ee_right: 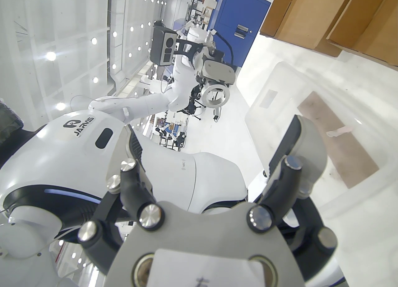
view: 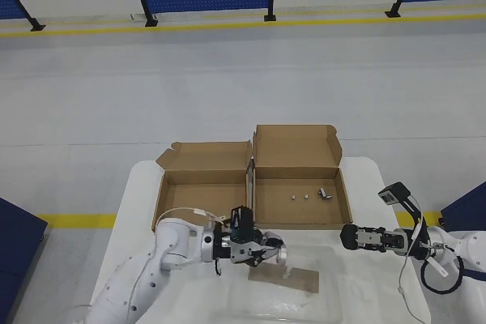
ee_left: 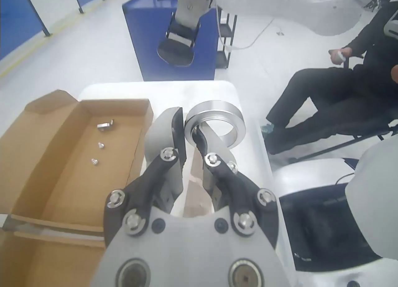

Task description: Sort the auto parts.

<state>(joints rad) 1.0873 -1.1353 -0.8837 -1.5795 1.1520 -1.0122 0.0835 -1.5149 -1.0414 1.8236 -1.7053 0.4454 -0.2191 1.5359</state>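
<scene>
— Starting at the left gripper [ee_left: 188, 125]: holding anything?
— Yes, closed down to a narrow gap on a metal ring [ee_left: 230, 134], one finger through the hole, the other against the outer wall, pinching the rim between them
— Resting on something, or lifted?
— Lifted, hanging off the fingertips clear of the white table [view: 364, 172], above the far edge of a clear plastic container [ee_right: 259, 115]
— Anything in that container?
— A brown cardboard sheet [view: 285, 279] lying flat, just beneath the fingertips and slightly nearer the robot
— And farther out?
— Two open cardboard boxes side by side, just beyond the gripper, away from the robot. Nearly straight ahead of the fingertips, the right-hand box [view: 271, 212], with a small metal block [ee_left: 105, 125] and two small screws [ee_left: 101, 145] lying apart from one another on its floor. Off to the gripper's left, the left-hand box [view: 196, 198]
— Now the right gripper [view: 344, 237]?
— Spread wide with nothing between the fingers, well apart from the ring on its left, level with the near wall of the right-hand box, pointed across toward the left gripper
</scene>
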